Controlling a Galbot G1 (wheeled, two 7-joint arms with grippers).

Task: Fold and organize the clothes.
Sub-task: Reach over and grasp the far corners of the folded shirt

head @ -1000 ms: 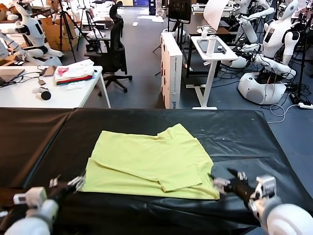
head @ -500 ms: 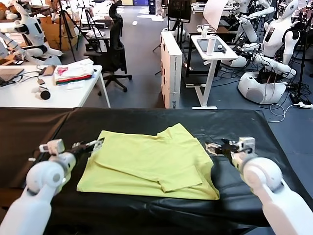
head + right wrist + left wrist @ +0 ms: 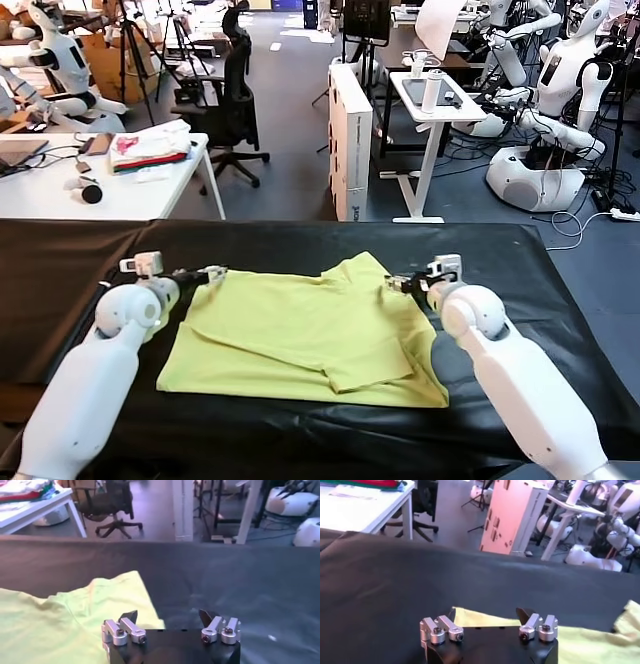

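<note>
The clothes here are one lime yellow-green T-shirt [image 3: 300,335], spread flat on the black-covered table [image 3: 500,260] with one part folded over near its front right. My left gripper [image 3: 212,274] is open and low at the shirt's far left corner. In the left wrist view that corner of the shirt [image 3: 477,619] lies between the spread fingers of the left gripper [image 3: 487,614]. My right gripper [image 3: 396,283] is open at the far right edge. In the right wrist view the shirt [image 3: 75,615] reaches under one finger of the right gripper [image 3: 168,615]. Neither holds anything.
Behind the table stands a white desk [image 3: 60,195] with a pile of folded garments [image 3: 150,150]. An office chair [image 3: 232,100], a white box [image 3: 350,140], a small white stand [image 3: 435,110] and other robots [image 3: 560,90] are farther back.
Both arms have swung from the table's near edge forward to the shirt's far corners. Both grippers stayed open, and the shirt has not moved.
</note>
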